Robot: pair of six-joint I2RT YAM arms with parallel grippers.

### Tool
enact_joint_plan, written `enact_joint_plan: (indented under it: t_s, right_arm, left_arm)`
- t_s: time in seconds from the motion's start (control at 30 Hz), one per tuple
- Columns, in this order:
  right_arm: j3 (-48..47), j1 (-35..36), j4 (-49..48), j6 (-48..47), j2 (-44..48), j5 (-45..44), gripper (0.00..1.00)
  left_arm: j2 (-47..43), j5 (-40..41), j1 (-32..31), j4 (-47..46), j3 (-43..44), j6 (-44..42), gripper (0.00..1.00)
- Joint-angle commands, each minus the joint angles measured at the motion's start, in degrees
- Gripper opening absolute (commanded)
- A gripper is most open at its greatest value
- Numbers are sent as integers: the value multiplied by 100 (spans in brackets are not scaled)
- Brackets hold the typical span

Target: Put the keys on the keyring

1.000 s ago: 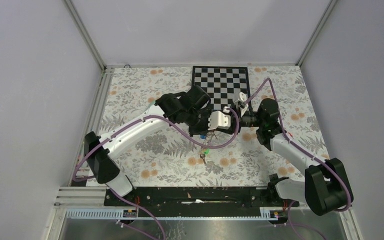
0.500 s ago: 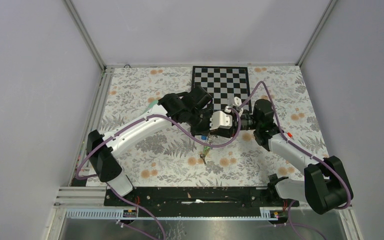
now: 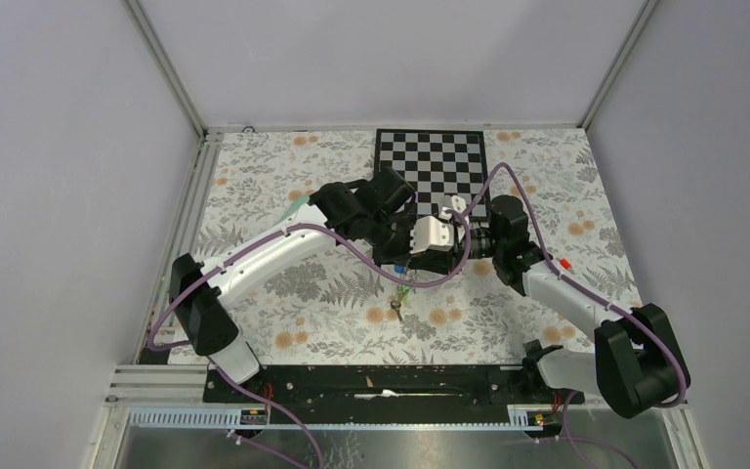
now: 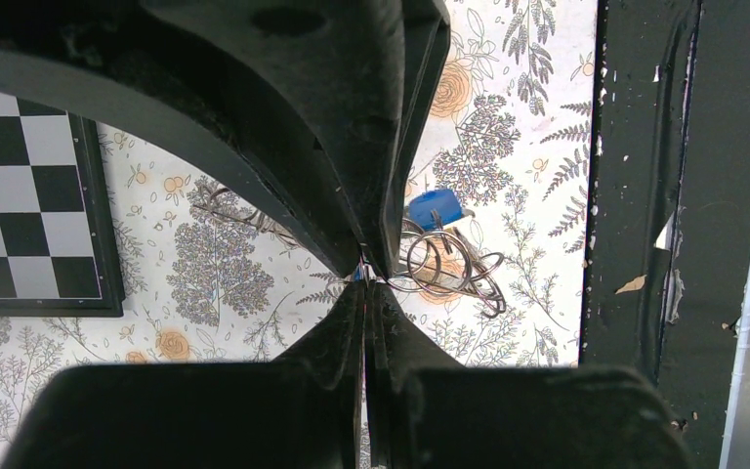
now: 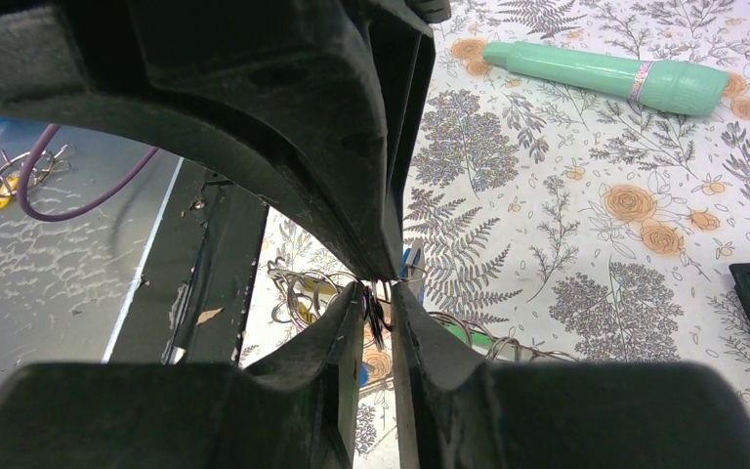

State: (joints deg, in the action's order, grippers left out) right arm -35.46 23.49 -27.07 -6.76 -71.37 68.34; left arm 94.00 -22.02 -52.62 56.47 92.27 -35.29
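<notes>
**Both jaws meet mid-table**

The right jaws pinch the keyring (image 5: 375,319) by its dark stem. The left jaws are clenched on something too small to identify. A blue key (image 4: 433,208) sits just beside them, and a mint-green tube (image 3: 403,293) lies on the table (image 3: 283,186).

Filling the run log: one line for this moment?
left gripper: shut by wire rings | right gripper: shut on keyring | blue key: beside rings

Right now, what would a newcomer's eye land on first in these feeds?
The left gripper and right gripper meet tip to tip mid-table, near the checkerboard, both pinched shut at a tangle of wire loops; the right seems to hold the keyring by its dark stem. A blue key sits against the tangle, and a mint-green piece lies on the floral cloth.
</notes>
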Motion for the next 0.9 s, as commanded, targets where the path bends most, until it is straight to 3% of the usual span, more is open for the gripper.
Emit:
enact_joint_plan:
  t_s: [0.0,0.3,0.6,0.87]
  right_arm:
    - [-219,59,91,-168,-18,-231,21]
    - [-231,73,235,-286,-44,-365,19]
    - [-286,77,565,-630,7,-321,10]
    - [-350,74,1012,-1058,94,-494,18]
  left_arm:
    - [-40,-227,-30,-307,268,52,0]
    - [-49,-263,-29,-375,248,108,0]
    - [-110,-155,-25,-536,162,215,0]
    - [-287,-192,99,-775,22,404,0]
